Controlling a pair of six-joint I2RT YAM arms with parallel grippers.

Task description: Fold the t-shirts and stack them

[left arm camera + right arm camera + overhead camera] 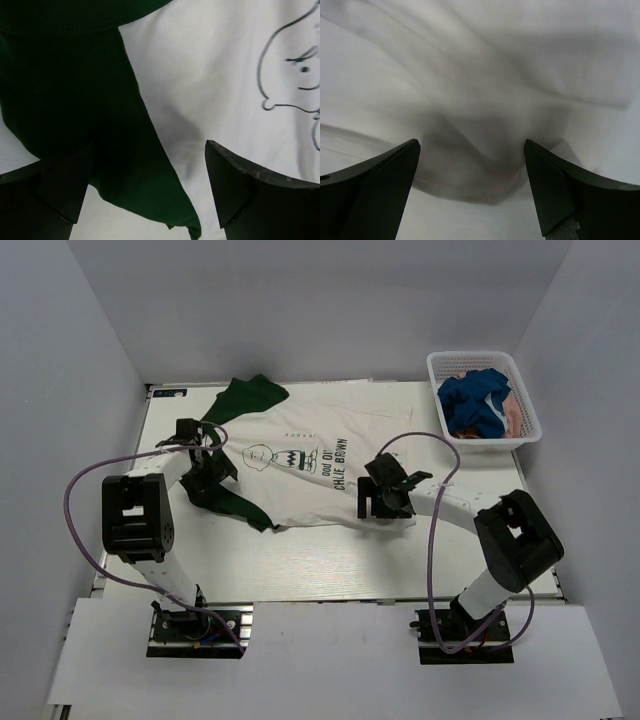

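Note:
The cream t-shirt (pixel 310 455) with black cartoon print lies spread flat in the middle of the table. One dark green sleeve (pixel 250 395) points to the far left, the other (pixel 238 504) lies near my left arm. My left gripper (pixel 205 468) is open just above that near sleeve (pixel 75 100), where it meets the cream body (pixel 215 75). My right gripper (pixel 385 498) is open over the shirt's rumpled cream hem (pixel 470 170), nothing between its fingertips. A blue t-shirt (pixel 473 400) and a dusty pink one (pixel 513 418) lie bunched in the basket.
A white mesh basket (pixel 447 364) stands at the table's far right corner. White walls close in the table on the left, back and right. Purple cables loop from both arms over the table.

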